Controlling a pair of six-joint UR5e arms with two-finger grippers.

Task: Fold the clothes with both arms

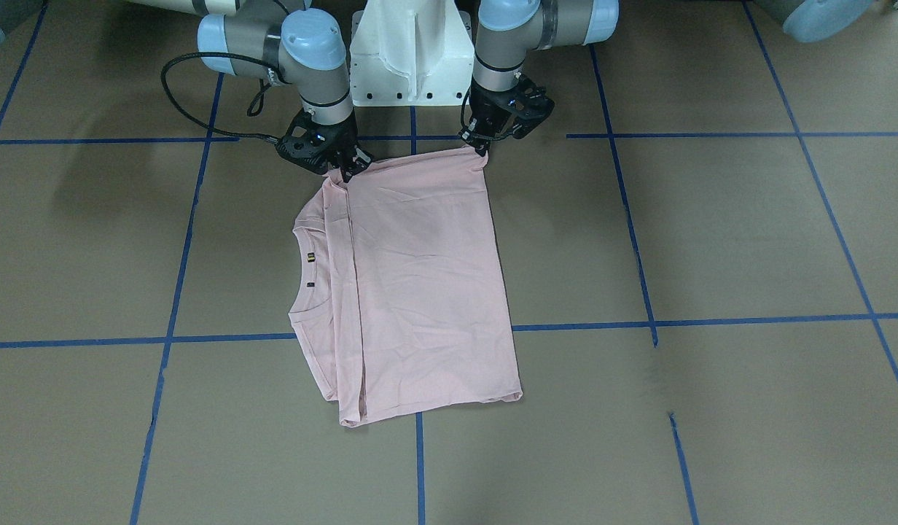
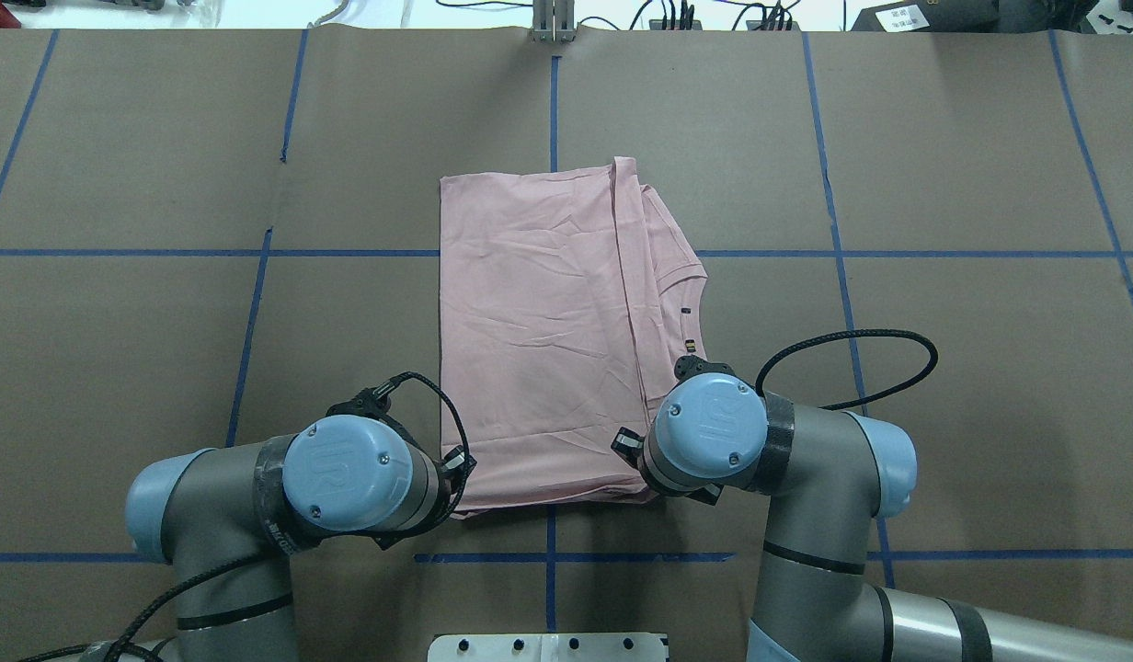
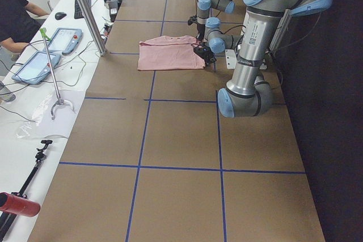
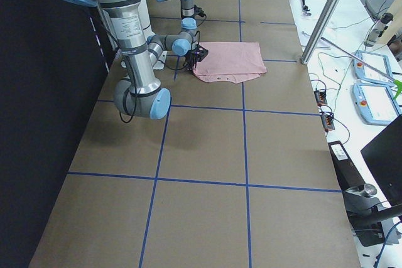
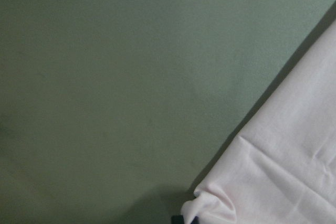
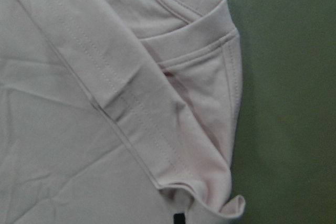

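Note:
The light pink T-shirt (image 1: 427,292) lies flat on the brown table, folded crosswise, plain back up, its collar (image 1: 303,270) towards my right side. It also shows in the overhead view (image 2: 539,349). My left gripper (image 1: 482,151) is shut on the shirt's near corner at the folded end; the left wrist view shows that corner (image 5: 294,171) bunched at a black fingertip. My right gripper (image 1: 347,169) is shut on the near corner at the shoulder end, over the folded sleeve (image 6: 210,77). In the overhead view both wrists hide the fingers.
The white pedestal base (image 1: 409,51) stands just behind the grippers. Blue tape lines (image 1: 638,262) cross the table. A metal pole (image 3: 85,9) and tablets (image 3: 62,38) stand at the table's far side, where an operator (image 3: 14,15) sits.

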